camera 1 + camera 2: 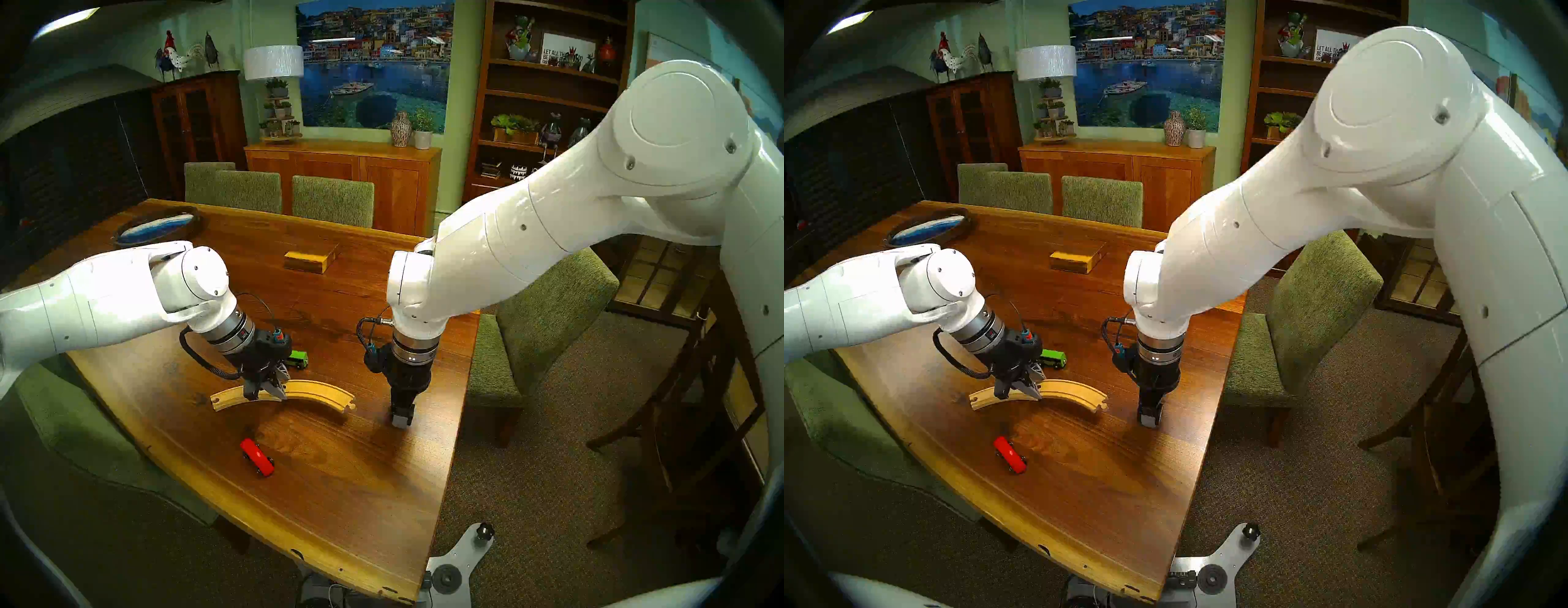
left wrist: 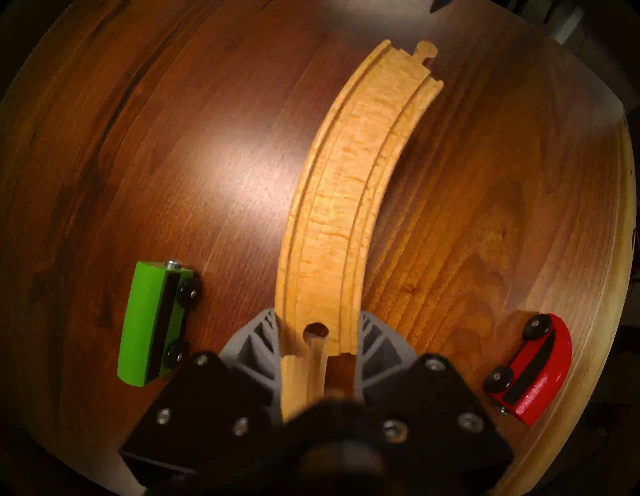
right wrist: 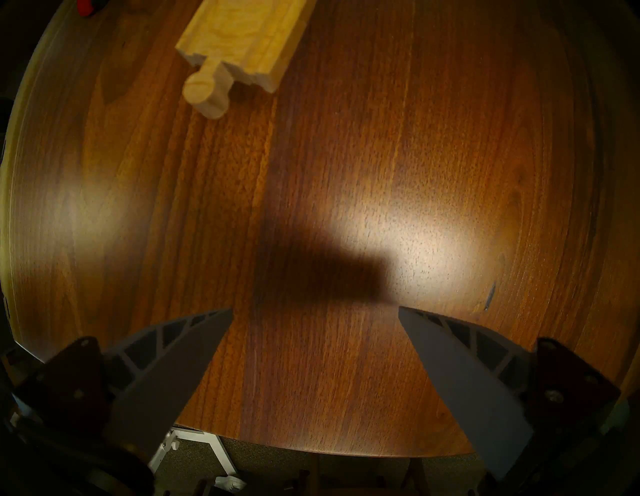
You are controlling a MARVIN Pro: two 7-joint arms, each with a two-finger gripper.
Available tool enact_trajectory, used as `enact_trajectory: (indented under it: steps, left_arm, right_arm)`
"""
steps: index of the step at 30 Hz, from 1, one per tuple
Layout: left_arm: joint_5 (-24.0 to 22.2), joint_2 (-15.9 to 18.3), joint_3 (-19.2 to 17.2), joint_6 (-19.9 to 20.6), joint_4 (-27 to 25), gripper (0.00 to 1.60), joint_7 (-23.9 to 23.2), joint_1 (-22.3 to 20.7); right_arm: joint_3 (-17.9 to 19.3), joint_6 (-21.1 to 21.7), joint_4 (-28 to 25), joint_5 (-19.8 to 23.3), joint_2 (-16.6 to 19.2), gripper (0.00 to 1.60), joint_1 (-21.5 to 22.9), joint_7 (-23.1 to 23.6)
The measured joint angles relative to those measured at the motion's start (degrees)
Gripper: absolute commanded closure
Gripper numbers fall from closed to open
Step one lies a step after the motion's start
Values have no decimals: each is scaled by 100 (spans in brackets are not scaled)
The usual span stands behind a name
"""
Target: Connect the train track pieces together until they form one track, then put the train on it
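Left wrist view gives the clearest account of the joint: the left gripper (image 2: 320, 350) has its grey fingers (image 2: 254, 341) clamped on either side of a track piece, right at the seam where the peg of the nearer piece (image 2: 304, 377) meets the round socket of the farther piece (image 2: 332, 214); the peg does not look seated, and the right side of the seam shows a small gap, so I judge the connecting step to be still under way rather than finished. Both head views show what the wrist cannot, namely the two pieces lying as one arc, the track (image 1: 314, 392), on the table (image 1: 339, 488), with the left gripper (image 1: 267, 392) over its middle and the right gripper (image 1: 402, 418) just off its right end, jaws apart and holding nothing; the right wrist view confirms those spread fingers (image 3: 180, 374) above bare wood, with only the track's free peg end (image 3: 207, 90) near. The green car (image 1: 297, 360) stands just behind the arc; the red car (image 1: 256, 457) lies in front, well apart from it. Next, probably, seating the peg to close the seam, then release and fetching a car, which calls for setting wheels squarely into the grooves.
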Motion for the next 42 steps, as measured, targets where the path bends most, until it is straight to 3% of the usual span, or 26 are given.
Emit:
enact_trajectory:
  steps: [24,42]
  left_arm:
    - [476,-247,23,-1043,342,160,-274,52]
    - [696,-338,42,-1070,400,160,-308,104]
  right_arm:
    - [1,1,-1,-1,0,0,0,0]
    - [1,2,-1,-2,0,0,0,0]
